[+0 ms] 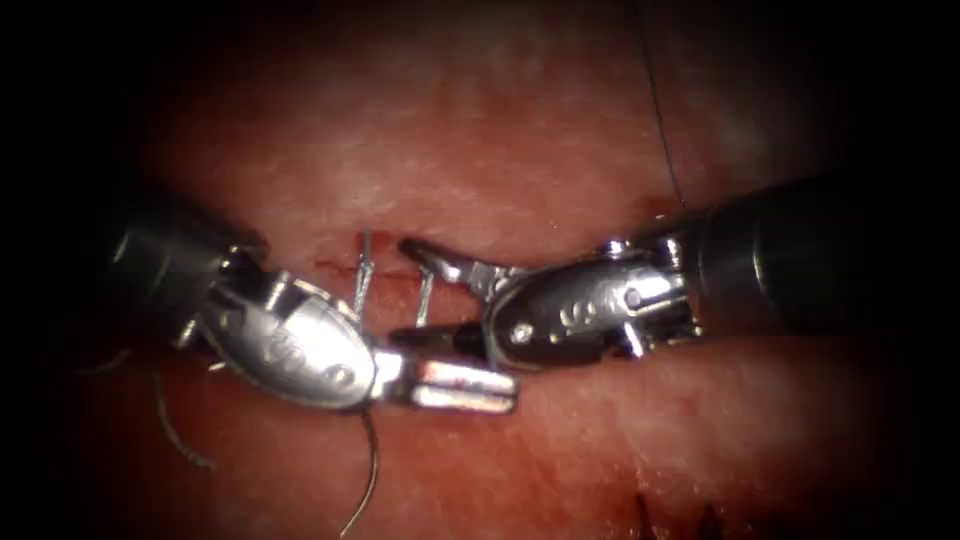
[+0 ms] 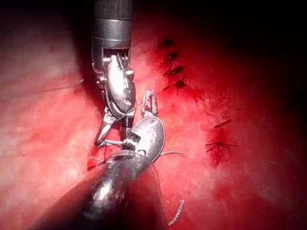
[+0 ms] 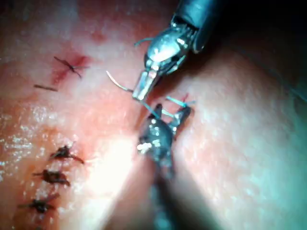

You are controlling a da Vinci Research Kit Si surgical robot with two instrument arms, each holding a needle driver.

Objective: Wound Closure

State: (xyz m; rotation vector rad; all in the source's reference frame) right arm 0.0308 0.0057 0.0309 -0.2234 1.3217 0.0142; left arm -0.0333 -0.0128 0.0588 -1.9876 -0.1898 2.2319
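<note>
The right tool (image 1: 415, 290) is standing wide open around two thread (image 1: 362, 272) strands; the left tool (image 1: 465, 385), closed, is not gripping the needle (image 1: 368, 480), which is lying below it. Closing carelessly risks fraying thread.

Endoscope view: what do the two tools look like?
Both are shiny bare metal. The left tool has a rounded oval wrist housing with an embossed mark. The right tool has a similar marked housing with a pivot screw, on a dark shaft.
</note>
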